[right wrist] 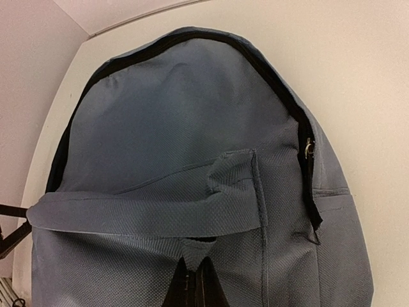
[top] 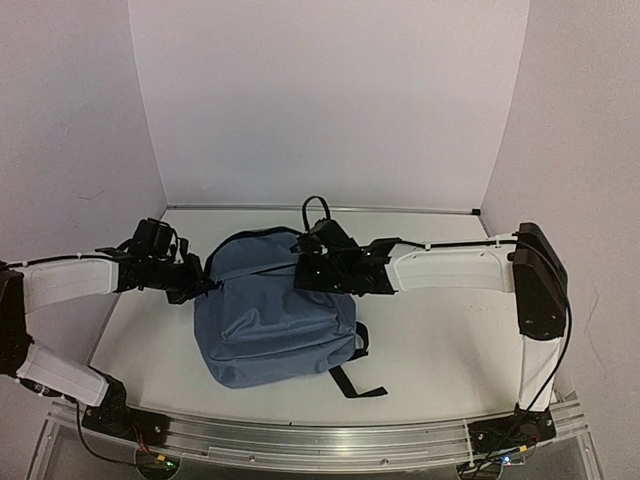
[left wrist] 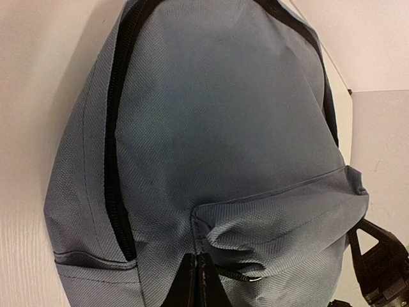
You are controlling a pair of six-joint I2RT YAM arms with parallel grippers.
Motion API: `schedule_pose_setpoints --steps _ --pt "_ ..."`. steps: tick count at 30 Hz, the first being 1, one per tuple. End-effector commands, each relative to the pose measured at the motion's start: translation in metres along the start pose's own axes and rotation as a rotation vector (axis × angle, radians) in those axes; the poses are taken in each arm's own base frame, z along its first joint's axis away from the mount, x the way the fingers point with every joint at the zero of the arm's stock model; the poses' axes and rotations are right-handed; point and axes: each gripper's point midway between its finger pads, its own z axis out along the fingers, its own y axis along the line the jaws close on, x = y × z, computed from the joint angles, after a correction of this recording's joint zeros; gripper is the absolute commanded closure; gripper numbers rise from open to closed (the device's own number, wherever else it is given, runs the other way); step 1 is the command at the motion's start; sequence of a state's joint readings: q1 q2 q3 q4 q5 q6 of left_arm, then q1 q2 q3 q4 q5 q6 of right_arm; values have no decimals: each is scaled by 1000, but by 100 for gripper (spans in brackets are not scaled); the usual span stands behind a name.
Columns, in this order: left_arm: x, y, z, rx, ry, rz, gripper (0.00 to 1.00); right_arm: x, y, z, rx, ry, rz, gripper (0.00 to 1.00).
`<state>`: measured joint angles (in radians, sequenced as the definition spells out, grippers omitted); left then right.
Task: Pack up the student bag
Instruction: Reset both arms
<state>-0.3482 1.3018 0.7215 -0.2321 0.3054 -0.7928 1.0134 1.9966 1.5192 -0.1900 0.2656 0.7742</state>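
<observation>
Slate-blue cloth puckers around the closed tips of the left tool (left wrist: 198, 284), which looks clenched on a fold of the bag (left wrist: 223, 128) by the corner of its front pocket (left wrist: 281, 217). The right tool (right wrist: 198, 281) is likewise clamped shut, with fabric gathered at its tips. My guess is that the two pinch opposite sides to steady and spread the cloth so the front pocket's zip can be worked. The bag lies flat mid-worktop (top: 450, 330), between the two tools and touching both, its straps (top: 350, 382) trailing toward the near edge.
</observation>
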Motion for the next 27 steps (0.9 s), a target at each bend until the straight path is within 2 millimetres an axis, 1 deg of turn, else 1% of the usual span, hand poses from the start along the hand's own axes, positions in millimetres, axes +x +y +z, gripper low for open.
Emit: schedule_pose_setpoints --steps 1,2,4,7,8,9,10,11,12,13,15,17,19,21,23,25,27 --pt "-33 -1 19 -14 -21 58 100 -45 -32 -15 101 -118 81 100" --pt "-40 -4 22 -7 -21 63 100 -42 -31 -14 93 -107 85 100" --pt "-46 -4 29 -14 -15 70 100 -39 -31 -12 84 -97 90 100" --pt "-50 -5 29 -14 -27 88 100 -41 -27 -17 61 -97 78 100" --pt "-50 -6 28 -9 -28 97 100 -43 -23 -20 38 -98 59 98" --pt "-49 -8 25 -4 -27 103 95 -46 -13 -24 -9 -97 33 91" --pt "-48 -9 23 -3 -24 111 82 -49 -5 -30 -59 -94 7 80" --pt "-47 -10 19 -3 -22 116 70 -50 3 -35 -102 -89 -14 65" --pt "-46 -11 15 -3 -24 122 58 -52 7 -41 -129 -88 -29 50" --pt "-46 -12 11 -5 -28 129 47 -54 10 -48 -149 -91 -43 39" --pt "-47 -13 -2 -12 -52 144 32 -61 11 -61 -165 -107 -64 19" --pt "-47 -12 -12 -20 -67 155 20 -67 12 -76 -182 -127 -95 7" --pt "-48 -9 -22 -26 -70 149 13 -75 10 -89 -188 -152 -124 2" --pt "-54 -5 -32 -43 -79 149 8 -83 1 -96 -181 -168 -140 2" --pt "-62 2 -42 -67 -95 136 5 -96 -21 -99 -161 -178 -119 2" --pt "-73 11 -52 -75 -109 112 3 -108 -48 -99 -127 -186 -93 2" --pt "-87 18 -62 -58 -121 82 2 -117 -80 -97 -82 -189 -66 2"
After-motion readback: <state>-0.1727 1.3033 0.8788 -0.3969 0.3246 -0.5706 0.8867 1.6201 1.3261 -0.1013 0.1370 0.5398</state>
